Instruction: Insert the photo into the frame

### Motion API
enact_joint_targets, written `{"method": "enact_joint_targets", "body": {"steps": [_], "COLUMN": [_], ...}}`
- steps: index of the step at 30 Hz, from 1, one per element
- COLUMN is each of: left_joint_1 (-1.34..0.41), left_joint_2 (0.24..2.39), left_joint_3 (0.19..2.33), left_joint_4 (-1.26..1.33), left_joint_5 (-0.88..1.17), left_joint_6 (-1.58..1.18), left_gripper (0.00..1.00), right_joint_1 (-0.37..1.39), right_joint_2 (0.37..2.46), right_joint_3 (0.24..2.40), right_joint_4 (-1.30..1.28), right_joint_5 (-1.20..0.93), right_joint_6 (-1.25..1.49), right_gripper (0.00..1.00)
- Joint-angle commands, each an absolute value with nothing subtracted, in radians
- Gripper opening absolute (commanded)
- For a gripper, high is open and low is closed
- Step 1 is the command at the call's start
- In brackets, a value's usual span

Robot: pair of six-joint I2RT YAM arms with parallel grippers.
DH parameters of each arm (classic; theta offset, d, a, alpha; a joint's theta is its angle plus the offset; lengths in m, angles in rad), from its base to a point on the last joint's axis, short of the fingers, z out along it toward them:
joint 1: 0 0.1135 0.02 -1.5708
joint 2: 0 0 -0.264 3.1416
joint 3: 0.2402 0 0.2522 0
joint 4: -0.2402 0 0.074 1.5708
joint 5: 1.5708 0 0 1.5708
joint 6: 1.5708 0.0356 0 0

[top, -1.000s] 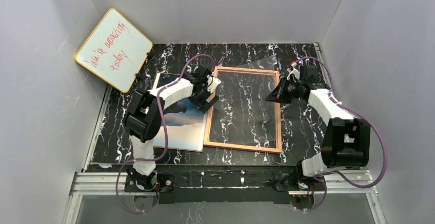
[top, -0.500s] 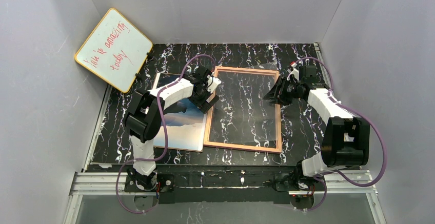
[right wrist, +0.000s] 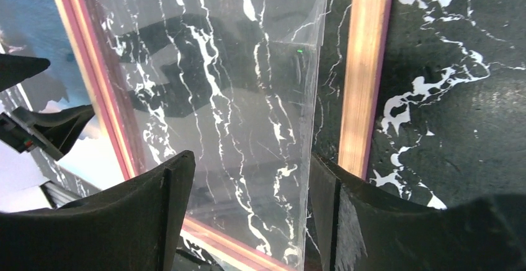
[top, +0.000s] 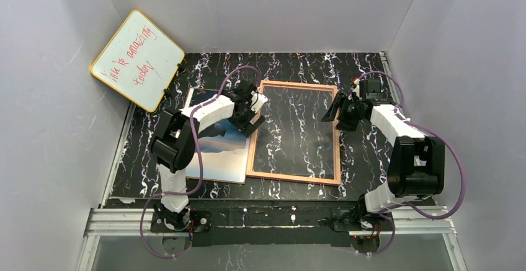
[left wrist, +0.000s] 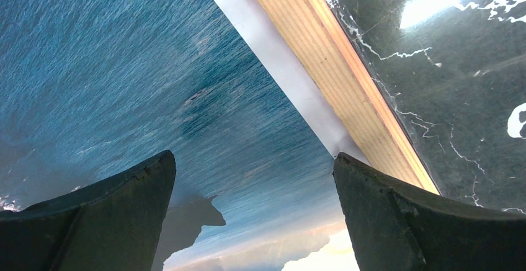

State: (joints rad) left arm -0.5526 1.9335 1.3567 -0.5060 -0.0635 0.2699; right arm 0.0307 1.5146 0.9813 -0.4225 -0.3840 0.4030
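Observation:
The photo (top: 217,150), a sea and sky print, lies flat on the table, left of the frame (top: 291,178). The frame lies rear-up with a clear pane (top: 298,128) settling into it. My left gripper (top: 252,124) hovers open, close over the photo's (left wrist: 155,85) right edge, beside the frame's wooden left rail (left wrist: 335,79). Nothing sits between its jaws (left wrist: 254,209). My right gripper (top: 332,113) is at the frame's right rail (right wrist: 363,66), open (right wrist: 248,215). The pane's (right wrist: 236,97) right edge lies between its fingers, close to the right finger (right wrist: 372,221).
A yellow-edged whiteboard (top: 138,60) with red writing leans against the left wall at the back. Grey walls close in the black marbled table (top: 372,153) on three sides. The photo's right edge butts against the frame's left rail.
My right gripper has opened and let go of the clear pane, which is dropping from a tilt to lie flat in the frame. The left arm has stayed still.

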Motion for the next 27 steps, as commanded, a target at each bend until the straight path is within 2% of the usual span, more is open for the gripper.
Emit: {"method": "enact_joint_targets", "body": {"steps": [1,5,15,27], "left_joint_1": [-0.562,-0.562,-0.562,-0.563], "left_joint_2": [1.91,1.914,1.913,1.912], "left_joint_3": [1.363,1.365,1.364,1.367], "left_joint_4": [-0.555,-0.556,-0.557,-0.556], "left_joint_5": [-0.072,-0.081,-0.083,-0.082], "left_joint_6": [0.278,0.285,0.29,0.282], "left_gripper": [0.98,0.98,0.98,0.97], "right_joint_1": [0.041,0.043,0.043,0.043], "right_joint_2": [1.534,1.558,1.585,1.617], "right_joint_3": [1.039,1.075,1.11,1.078], "right_joint_4": [-0.442,-0.476,-0.511,-0.469], "right_joint_5": [-0.324,-0.296,-0.252,-0.293], "right_joint_6": [0.389,0.376,0.371,0.399], "right_gripper": [0.75,0.83,0.89,0.85]}}
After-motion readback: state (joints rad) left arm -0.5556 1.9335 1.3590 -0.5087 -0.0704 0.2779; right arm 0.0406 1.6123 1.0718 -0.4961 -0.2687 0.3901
